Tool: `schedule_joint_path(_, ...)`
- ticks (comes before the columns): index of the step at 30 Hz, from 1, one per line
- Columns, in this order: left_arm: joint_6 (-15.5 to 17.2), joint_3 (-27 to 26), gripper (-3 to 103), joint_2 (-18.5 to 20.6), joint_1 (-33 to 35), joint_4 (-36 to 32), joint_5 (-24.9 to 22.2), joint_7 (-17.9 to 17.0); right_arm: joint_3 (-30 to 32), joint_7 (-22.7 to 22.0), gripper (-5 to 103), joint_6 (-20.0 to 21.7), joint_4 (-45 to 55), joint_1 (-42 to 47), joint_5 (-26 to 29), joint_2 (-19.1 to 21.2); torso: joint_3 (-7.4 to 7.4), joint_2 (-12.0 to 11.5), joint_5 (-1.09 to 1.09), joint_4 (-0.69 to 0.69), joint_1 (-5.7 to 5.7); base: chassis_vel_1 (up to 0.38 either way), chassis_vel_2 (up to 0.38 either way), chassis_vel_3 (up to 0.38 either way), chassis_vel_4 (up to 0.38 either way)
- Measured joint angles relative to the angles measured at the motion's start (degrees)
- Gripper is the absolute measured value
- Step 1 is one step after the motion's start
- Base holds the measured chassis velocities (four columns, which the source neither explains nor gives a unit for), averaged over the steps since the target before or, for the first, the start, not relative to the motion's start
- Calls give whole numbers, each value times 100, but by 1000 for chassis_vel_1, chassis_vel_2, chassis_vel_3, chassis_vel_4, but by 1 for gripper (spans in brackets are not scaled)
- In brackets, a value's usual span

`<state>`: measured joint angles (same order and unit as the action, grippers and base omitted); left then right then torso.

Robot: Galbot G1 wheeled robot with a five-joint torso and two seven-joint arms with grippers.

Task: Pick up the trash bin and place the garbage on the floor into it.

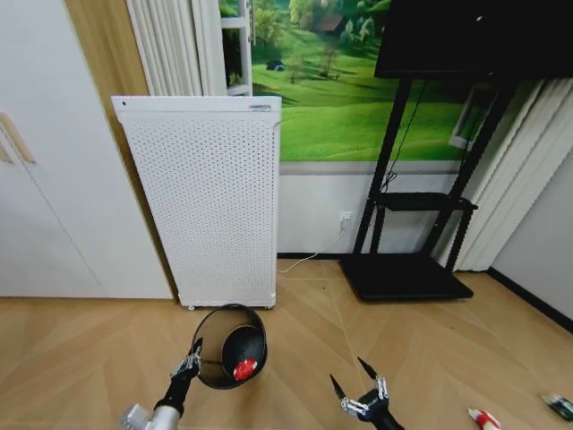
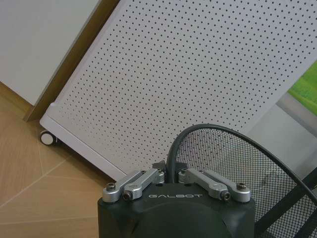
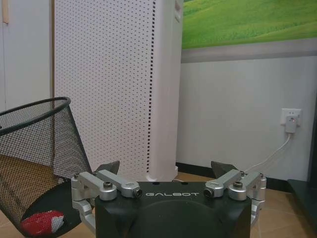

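At lower centre of the head view, the trash bin (image 1: 231, 345), a red wrapper (image 1: 244, 368) inside, is clamped at its rim by the left gripper (image 1: 194, 351), while the right gripper (image 1: 351, 381) is held wide open and empty at the bottom edge.

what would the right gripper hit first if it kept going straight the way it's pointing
Probably the white perforated appliance: the open right gripper points at its corner, nothing between. The trash bin sits off to one side; depth is unclear.
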<state>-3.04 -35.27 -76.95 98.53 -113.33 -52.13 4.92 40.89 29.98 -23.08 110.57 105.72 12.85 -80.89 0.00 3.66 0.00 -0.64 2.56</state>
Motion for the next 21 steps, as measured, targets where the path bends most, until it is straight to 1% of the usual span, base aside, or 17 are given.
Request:
schedule_joint_path(4, -17, -114, 7, 2, 45, 37, -68, -17, 4, -13, 100, 1, 28, -16, 65, -8, 0, -1, 0, -3, 0, -236, -228, 240, 228)
schedule_joint_path(7, -34, -174, 7, -3, 9, 63, -106, -43, 16, -14, 100, 1, 47, -20, 86, -7, 0, 0, 1, 0, -1, -273, -260, 262, 258)
schedule_joint_path(9, -39, -211, 7, -15, -34, 79, -123, -67, 22, -14, 100, 1, 54, -18, 89, -5, 1, 0, 1, 0, 0, -289, -300, 289, 310)
schedule_joint_path(11, -39, -243, 7, -32, -83, 83, -150, -92, 33, -14, 100, -2, 63, -16, 90, -1, 1, -1, 0, -2, 0, -332, -320, 343, 313)
schedule_joint_path(15, -37, -248, 7, -43, -102, 69, -155, -99, 39, -13, 100, -24, 50, -14, 87, 2, 0, 0, -1, 0, 0, -355, -346, 362, 348)
schedule_joint_path(16, -37, -247, 7, -49, -106, 69, -155, -99, 47, -13, 100, -39, 41, -13, 82, 1, 0, 0, -4, -2, -1, -369, -364, 368, 371)
schedule_joint_path(17, -34, -247, 7, -66, -109, 73, -153, -99, 52, -11, 100, -72, 15, -14, 60, -7, 1, -1, 2, -2, 0, -375, -365, 363, 360)
schedule_joint_path(20, -39, -253, 7, -94, -108, 95, -137, -99, 65, -37, 100, -176, -39, -29, 12, -20, 0, 0, 1, 0, -1, -378, -367, 353, 379)
schedule_joint_path(21, -44, -258, 7, -115, -91, 108, -121, -100, 88, -89, 100, -297, -112, -49, -53, -29, 1, 0, -1, -1, -1, -347, -338, 323, 348)
